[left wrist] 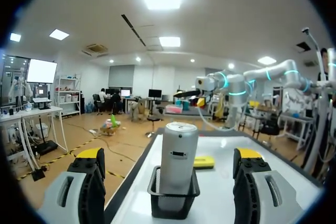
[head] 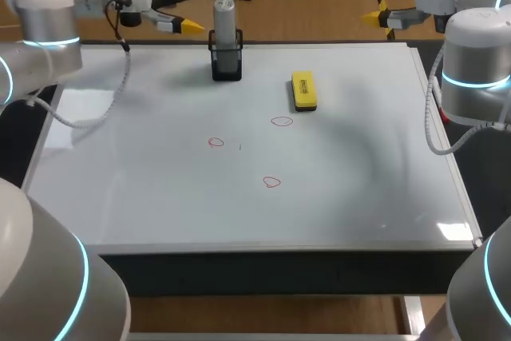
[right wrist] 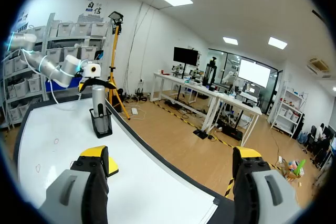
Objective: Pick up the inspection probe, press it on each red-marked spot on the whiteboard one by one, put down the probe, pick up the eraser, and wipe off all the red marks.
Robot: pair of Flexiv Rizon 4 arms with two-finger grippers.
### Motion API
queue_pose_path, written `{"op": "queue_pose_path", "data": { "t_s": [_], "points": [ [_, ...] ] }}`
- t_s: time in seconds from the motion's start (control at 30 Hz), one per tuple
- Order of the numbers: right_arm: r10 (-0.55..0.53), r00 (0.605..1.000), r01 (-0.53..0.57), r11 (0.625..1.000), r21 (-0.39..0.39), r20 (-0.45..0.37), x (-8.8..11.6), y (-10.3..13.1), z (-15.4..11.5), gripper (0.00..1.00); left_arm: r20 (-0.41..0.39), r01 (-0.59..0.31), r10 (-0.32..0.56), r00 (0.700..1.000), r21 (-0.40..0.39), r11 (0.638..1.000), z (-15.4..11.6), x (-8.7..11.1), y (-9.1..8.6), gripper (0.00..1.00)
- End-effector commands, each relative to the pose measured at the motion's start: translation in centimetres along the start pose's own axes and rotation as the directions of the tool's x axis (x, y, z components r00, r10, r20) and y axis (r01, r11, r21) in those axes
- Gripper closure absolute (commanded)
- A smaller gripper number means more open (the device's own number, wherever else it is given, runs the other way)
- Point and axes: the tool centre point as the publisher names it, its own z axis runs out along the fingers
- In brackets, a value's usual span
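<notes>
The silver inspection probe point(head: 224, 24) stands upright in a black mesh holder point(head: 227, 64) at the whiteboard's far edge. A yellow eraser point(head: 303, 90) lies to its right on the whiteboard point(head: 144, 189). Three red rings point(head: 215, 143) point(head: 281, 121) point(head: 271, 183) mark the board's middle. My left gripper point(head: 190, 9) hangs open just left of the probe, level with its top. In the left wrist view the probe point(left wrist: 178, 153) stands ahead of my left gripper point(left wrist: 169, 161), untouched. My right gripper point(head: 375, 13) is open beyond the board's far right corner, holding nothing.
From the right wrist view, the probe point(right wrist: 98, 100) in its holder point(right wrist: 101, 124) and the eraser point(right wrist: 112, 166) lie ahead of the right gripper point(right wrist: 170, 156), along the board's edge. Bare board lies around the red rings point(right wrist: 55, 141).
</notes>
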Motion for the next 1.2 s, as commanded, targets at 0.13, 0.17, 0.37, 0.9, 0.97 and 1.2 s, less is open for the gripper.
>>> {"op": "queue_pose_path", "data": {
  "t_s": [0.13, 0.17, 0.37, 0.9, 0.97, 1.2],
  "points": [
    [0.000, 1.000, 0.000, 1.000, 0.001, -0.001, 0.0, 0.0, 0.0, 0.00, 0.038, 0.007, -0.008, 0.999, 0.017, 1.000, 1.7, 1.2, 0.6, 0.00],
    [0.000, 1.000, 0.000, 1.000, 0.001, -0.001, 0.0, 0.0, 0.0, 0.00, 0.039, 0.007, -0.008, 0.999, 0.015, 1.000, 1.9, 1.2, 0.7, 0.00],
    [0.000, 1.000, 0.000, 1.000, 0.001, -0.001, 0.0, 0.0, 0.0, 0.00, 0.042, 0.009, -0.009, 0.999, 0.011, 1.000, 2.5, 1.0, 1.0, 0.00],
    [0.000, 1.000, 0.000, 1.000, 0.001, -0.001, 0.0, 0.0, 0.0, 0.00, 0.045, 0.023, -0.025, 0.999, 0.032, 0.999, 5.1, 1.0, 1.2, 0.00],
    [0.000, 1.000, 0.000, 1.000, 0.001, -0.001, 0.0, 0.0, 0.0, 0.00, 0.042, 0.024, -0.026, 0.999, 0.030, 0.999, 5.3, 1.0, 1.2, 0.00],
    [0.000, 1.000, 0.000, 1.000, 0.001, -0.001, 0.0, 0.0, 0.0, 0.00, 0.038, 0.031, -0.032, 0.999, 0.022, 0.999, 5.6, 0.8, 1.6, 0.00]
  ]
}}
